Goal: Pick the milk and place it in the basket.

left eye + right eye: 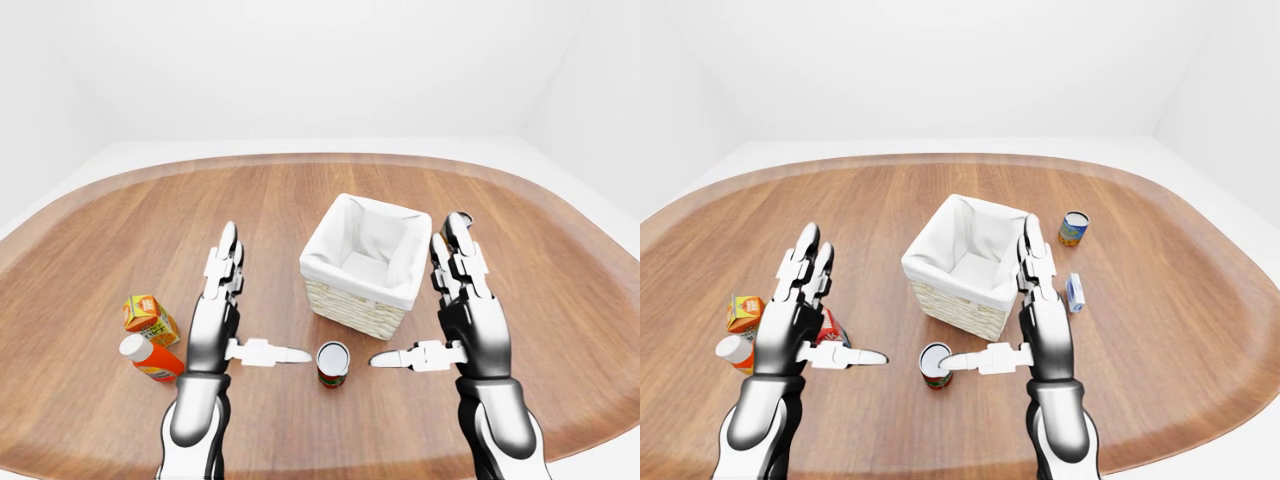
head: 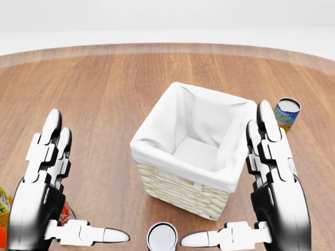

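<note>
Left-eye view: a wooden table (image 1: 120, 220) holds a white-lined basket (image 1: 365, 265) at center. The left hand (image 1: 222, 310) and right hand (image 1: 465, 305) hover flat on either side, fingers spread and released, grasping nothing. A red can (image 1: 333, 363) stands between the thumbs. An orange carton (image 1: 147, 316) and a bottle (image 1: 150, 358) lie at lower left.

Head view: a blue can (image 2: 287, 113) stands right of the basket.

Right-eye view: the milk (image 1: 1074, 292), a red-and-blue carton, lies on the table just behind the left hand, apart from the basket.
</note>
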Motion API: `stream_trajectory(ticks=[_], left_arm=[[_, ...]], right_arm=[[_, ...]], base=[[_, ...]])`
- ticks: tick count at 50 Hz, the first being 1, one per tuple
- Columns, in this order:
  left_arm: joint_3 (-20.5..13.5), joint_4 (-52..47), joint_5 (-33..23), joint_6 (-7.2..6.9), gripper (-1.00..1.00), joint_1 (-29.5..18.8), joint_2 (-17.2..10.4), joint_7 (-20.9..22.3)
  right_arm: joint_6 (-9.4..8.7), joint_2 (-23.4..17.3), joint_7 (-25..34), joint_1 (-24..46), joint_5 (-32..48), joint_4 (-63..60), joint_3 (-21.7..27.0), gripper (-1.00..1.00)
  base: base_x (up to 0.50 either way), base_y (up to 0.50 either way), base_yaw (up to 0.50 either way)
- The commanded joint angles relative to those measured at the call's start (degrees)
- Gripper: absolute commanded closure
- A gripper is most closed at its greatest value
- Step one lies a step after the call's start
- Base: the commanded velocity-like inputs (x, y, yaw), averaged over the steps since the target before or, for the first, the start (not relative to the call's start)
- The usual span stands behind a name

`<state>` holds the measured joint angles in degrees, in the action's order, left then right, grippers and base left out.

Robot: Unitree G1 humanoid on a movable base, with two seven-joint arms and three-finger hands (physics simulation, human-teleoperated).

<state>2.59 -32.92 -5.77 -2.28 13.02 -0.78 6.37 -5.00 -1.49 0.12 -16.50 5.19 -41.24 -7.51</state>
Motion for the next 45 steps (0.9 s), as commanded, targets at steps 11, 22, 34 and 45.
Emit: stream_trajectory(ticks=[11,22,34,45], left_arm=[[-10.5,2.1,-11.8,-2.72,-1.0,-9.8,-3.6,0.8],[-12.0,4.7,-21.9,0.0,-1.0,-10.6,-5.4,5.8],[-17.0,6.1,-26.3,4.45,-1.0,-9.2,-6.6,10.8],[-18.8,9.3,-31.0,7.24,-1.0,-6.8,-6.1,13.3]], right_arm=[[0.0,-0.1,-0.4,0.4,0.3,1.0,-0.4,-1.0],[0.0,0.1,-0.1,0.8,0.3,1.1,0.1,-1.0],[0.0,0.3,-0.2,1.2,0.5,0.2,0.7,-1.0],[0.0,0.2,-0.6,1.3,0.9,-0.8,0.6,-1.0]], base=[[0.0,0.0,0.0],[0.0,0.0,0.0],[0.0,0.0,0.0],[0.0,0.0,0.0]])
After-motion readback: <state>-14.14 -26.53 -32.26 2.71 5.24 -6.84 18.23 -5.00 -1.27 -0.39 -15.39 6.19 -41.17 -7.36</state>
